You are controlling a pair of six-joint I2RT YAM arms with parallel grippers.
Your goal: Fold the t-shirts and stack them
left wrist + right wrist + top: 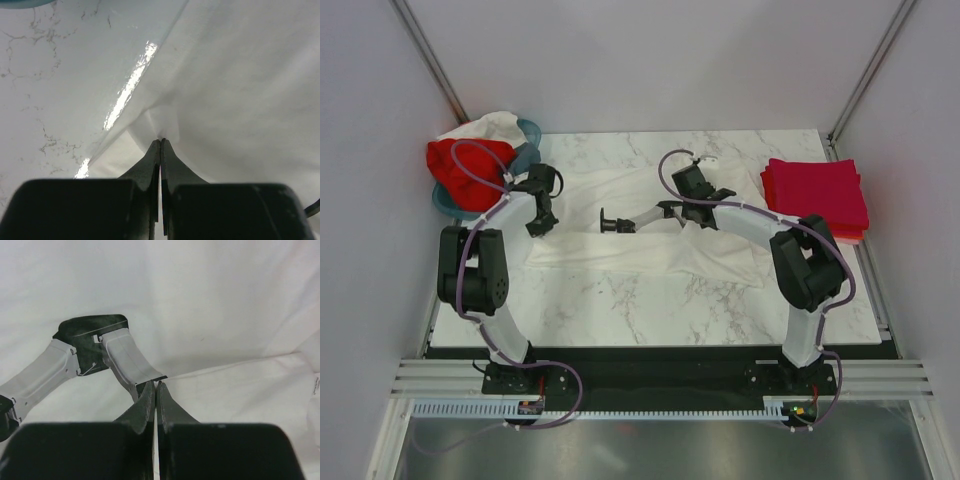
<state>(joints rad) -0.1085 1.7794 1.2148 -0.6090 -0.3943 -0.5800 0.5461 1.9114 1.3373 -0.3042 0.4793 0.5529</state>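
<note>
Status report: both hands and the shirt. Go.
Left hand shut on white t-shirt. Right hand shut on it too. Shirt spread across table. Folded red stack at right, clear of both hands.

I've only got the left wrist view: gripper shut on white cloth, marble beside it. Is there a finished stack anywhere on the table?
Observer: Yes, folded crimson t-shirts sit stacked at the far right corner of the table.
Operator: Anything left to fold?
Observer: A red t-shirt and some white cloth are heaped in the teal basket, far left.
Operator: And the other arm?
Observer: The right gripper is shut, tips at an edge of the white t-shirt; whether it pinches cloth, I can't tell.
</note>
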